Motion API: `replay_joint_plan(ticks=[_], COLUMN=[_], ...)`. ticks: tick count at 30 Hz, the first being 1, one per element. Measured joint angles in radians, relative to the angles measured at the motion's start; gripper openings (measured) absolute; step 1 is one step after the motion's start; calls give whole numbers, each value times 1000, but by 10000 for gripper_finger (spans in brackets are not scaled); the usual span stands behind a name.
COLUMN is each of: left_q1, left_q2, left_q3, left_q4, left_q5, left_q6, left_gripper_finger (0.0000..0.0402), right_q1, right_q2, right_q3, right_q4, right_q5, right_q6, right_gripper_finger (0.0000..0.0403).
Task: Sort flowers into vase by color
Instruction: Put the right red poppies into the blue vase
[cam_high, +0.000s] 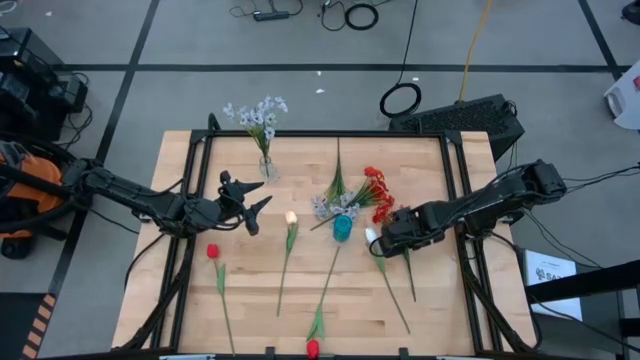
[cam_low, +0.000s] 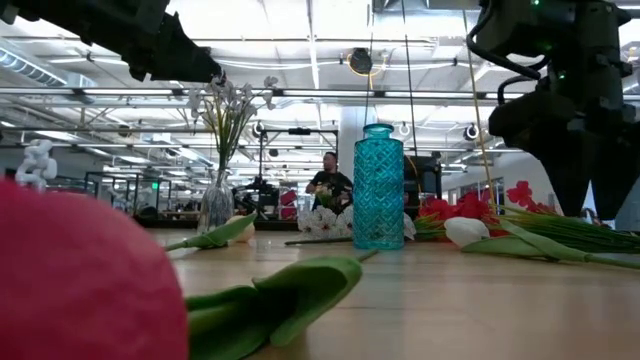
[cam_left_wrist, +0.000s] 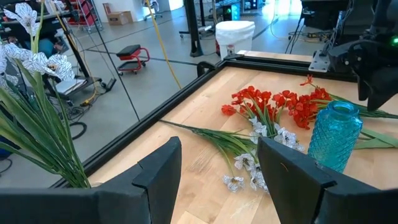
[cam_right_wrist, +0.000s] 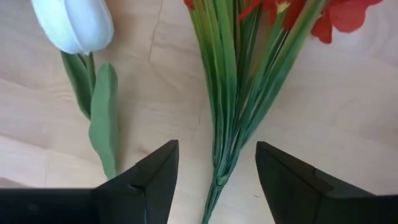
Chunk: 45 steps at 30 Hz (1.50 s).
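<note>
Wooden table (cam_high: 440, 300): two vases, both tools (cam_high: 262, 207) (cam_high: 384, 238) open, empty.

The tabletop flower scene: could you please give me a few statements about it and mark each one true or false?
1. The clear glass vase holds pale bluish-white blossom sprigs. True.
2. The textured turquoise glass vase is full of red flowers. False: no flowers stand in it; the cluster of red blooms lies on the wooden table beside it.
3. The right hand is open, with the bundle of green stems of the red cluster between its fingers. True.
4. The left hand grips a white tulip. False: it is open and holds nothing.
5. A white tulip lies on the table beside the green stems. True.
</note>
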<state>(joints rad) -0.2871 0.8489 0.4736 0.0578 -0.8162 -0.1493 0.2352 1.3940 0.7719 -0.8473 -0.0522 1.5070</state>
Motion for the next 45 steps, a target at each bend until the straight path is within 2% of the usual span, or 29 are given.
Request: replay_joint_plan(ticks=[13,16,20,22,23,27,31,34,36,38,42,45], left_q1=[0,0,0,0,0,0,0,0,0,0,0,0], left_q2=[0,0,0,0,0,0,0,0,0,0,0,0], left_q3=[0,0,0,0,0,0,0,0,0,0,0,0], left_q4=[1,1,1,1,1,3,3,4,4,4,8,11], left_q5=[0,0,0,0,0,0,0,0,0,0,0,0], left_q6=[0,0,0,0,0,0,0,0,0,0,-1,-1], left_gripper_finger=[217,217,217,217,217,217,217,217,217,217,217,217], right_q1=[9,9,9,16,21,48,88,108,103,80,28,3], right_q2=[195,230,238,210,187,34,-159,-284,-330,-353,-345,-321], right_q3=[5,7,9,4,2,-6,-5,-1,0,-1,-1,-1], right_q4=[48,69,86,85,82,16,18,173,272,360,565,745], right_q5=[-3,-3,-2,16,33,182,412,676,766,749,818,806], right_q6=[-26,-55,-64,-69,-68,11,17,-164,-385,-636,-750,-984], right_gripper_finger=[197,166,80,30,17,19,11,8,9,11,12,11])
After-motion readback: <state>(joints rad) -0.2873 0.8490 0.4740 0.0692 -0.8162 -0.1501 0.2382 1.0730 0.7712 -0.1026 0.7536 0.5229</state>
